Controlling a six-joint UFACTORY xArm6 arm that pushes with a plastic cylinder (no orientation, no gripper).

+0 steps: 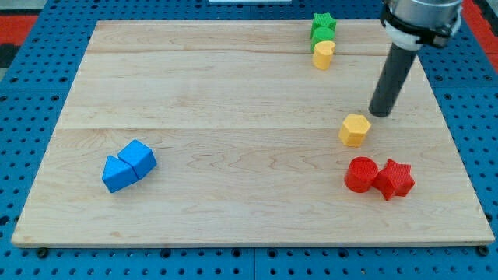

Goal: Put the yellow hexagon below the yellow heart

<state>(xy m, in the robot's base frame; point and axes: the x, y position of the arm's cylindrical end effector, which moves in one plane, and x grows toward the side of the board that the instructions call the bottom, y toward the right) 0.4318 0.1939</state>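
The yellow hexagon (354, 129) lies on the wooden board at the view's right, below the middle. The yellow heart (323, 55) sits near the view's top, touching the underside of two green blocks. My tip (379, 114) stands on the board just right of and slightly above the yellow hexagon, a small gap apart from it. The rod rises from the tip toward the view's top right.
A green star (324, 22) and a green block (321, 35) stack above the heart. A red cylinder (361, 173) and a red star (394, 179) lie touching at the lower right. Two blue blocks (118, 174) (140, 157) touch at the lower left. The board (233, 93) ends near the view's right edge.
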